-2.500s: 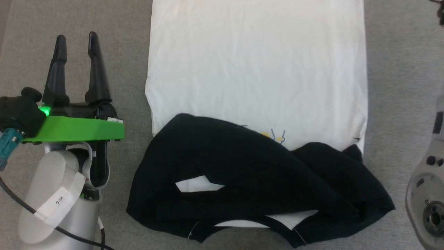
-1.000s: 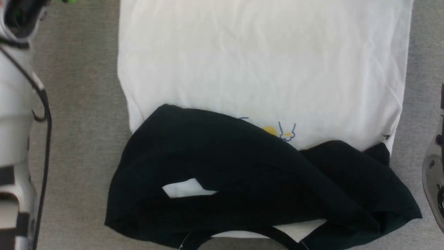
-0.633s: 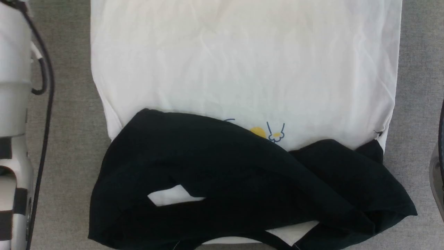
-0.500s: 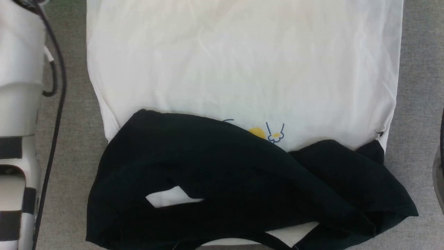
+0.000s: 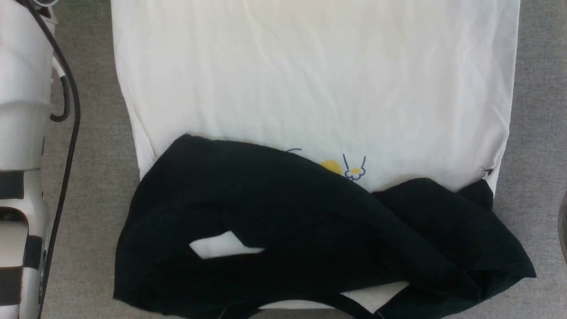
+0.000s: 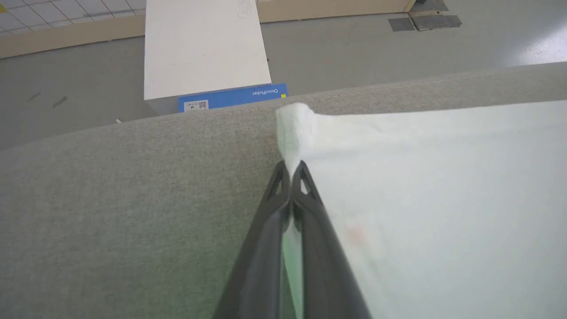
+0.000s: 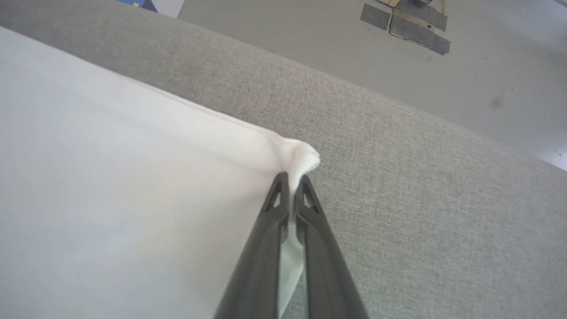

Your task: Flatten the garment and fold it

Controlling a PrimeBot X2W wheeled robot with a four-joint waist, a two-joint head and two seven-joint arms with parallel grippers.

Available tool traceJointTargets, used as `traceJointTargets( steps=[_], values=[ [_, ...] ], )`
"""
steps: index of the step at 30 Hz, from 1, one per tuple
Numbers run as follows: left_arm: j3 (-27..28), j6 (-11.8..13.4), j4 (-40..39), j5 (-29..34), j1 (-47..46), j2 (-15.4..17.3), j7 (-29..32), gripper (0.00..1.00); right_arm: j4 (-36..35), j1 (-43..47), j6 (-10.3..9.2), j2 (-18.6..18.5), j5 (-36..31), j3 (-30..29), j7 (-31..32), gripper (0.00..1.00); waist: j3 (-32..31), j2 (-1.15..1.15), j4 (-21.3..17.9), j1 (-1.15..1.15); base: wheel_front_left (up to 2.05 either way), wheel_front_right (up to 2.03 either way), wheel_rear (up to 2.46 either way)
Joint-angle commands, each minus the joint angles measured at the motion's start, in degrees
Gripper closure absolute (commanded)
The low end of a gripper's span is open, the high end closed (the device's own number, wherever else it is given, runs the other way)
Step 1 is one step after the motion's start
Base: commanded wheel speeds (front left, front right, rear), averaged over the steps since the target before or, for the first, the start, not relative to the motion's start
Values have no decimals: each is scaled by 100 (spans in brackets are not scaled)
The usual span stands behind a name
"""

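The garment [image 5: 310, 88], a white T-shirt, lies spread on the grey surface, its black sleeves [image 5: 283, 230] folded across the near end beside a small yellow-and-blue print [image 5: 347, 168]. In the left wrist view my left gripper [image 6: 291, 168] is shut on a far hem corner of the garment [image 6: 297, 128], the white cloth pinched between its dark fingers. My right gripper [image 7: 292, 179] is shut on the other far corner of the garment [image 7: 301, 159]. The pale left forearm [image 5: 22, 133] runs up the head view's left edge.
The grey fabric-covered table [image 5: 93, 133] extends on both sides of the shirt. Beyond its far edge [image 6: 133, 124] a white box with a blue label [image 6: 203, 53] stands on the grey floor, with dark floor patches [image 7: 403, 22] farther off.
My left gripper has gone from open to shut on the hem corner. The head camera shifted slightly; the shirt itself has not visibly moved. The right gripper has also shut on its corner.
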Motion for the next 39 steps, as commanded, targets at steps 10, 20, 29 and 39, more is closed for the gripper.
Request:
traceJointTargets(
  steps=[10, 20, 29, 39],
  values=[
    [129, 131, 295, 467, -523, 76, -1718, 100, 67, -416, -8, 77, -354, -279, -1369, 100, -332, 0, 86, 0, 0, 0, 0],
    [-87, -194, 263, 100, 238, 94, -2776, 100, 445, 90, -8, 317, 166, -357, -2033, 100, -1261, 0, 108, 0, 0, 0, 0],
    [-590, -225, -602, -553, 2054, 450, -3156, 100, -20, 1715, -8, 158, 1263, -198, -2089, 100, -2606, 0, 185, 0, 0, 0, 0],
    [-610, 111, -1878, -1032, 4399, 562, -3350, 100, -1105, 4016, -8, 207, 2004, -576, -1818, 100, -3569, 0, 298, 0, 0, 0, 0]
  ],
)
